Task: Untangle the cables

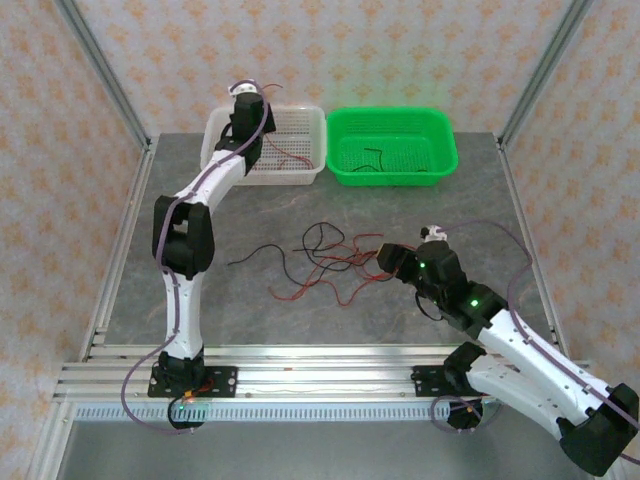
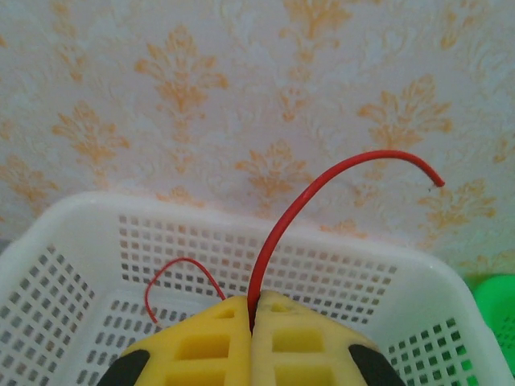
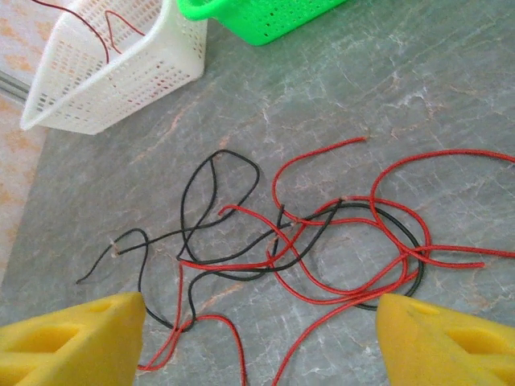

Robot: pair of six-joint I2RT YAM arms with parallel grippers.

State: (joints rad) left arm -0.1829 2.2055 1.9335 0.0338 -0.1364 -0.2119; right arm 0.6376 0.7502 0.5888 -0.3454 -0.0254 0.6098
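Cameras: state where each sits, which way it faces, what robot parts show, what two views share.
Top external: above and behind the robot, looking down on left arm, right arm, table, cables, white basket, green basket.
Left wrist: over the white basket, facing the wall; left gripper shut on a red wire.
Right wrist: low over the table, facing the cables; right gripper open.
Shared: top and right wrist both see cables and baskets.

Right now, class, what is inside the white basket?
A red wire loops inside the white basket; another stands pinched in the shut left jaws above it. In the top view the left arm covers the basket's left side, hiding what lies there.
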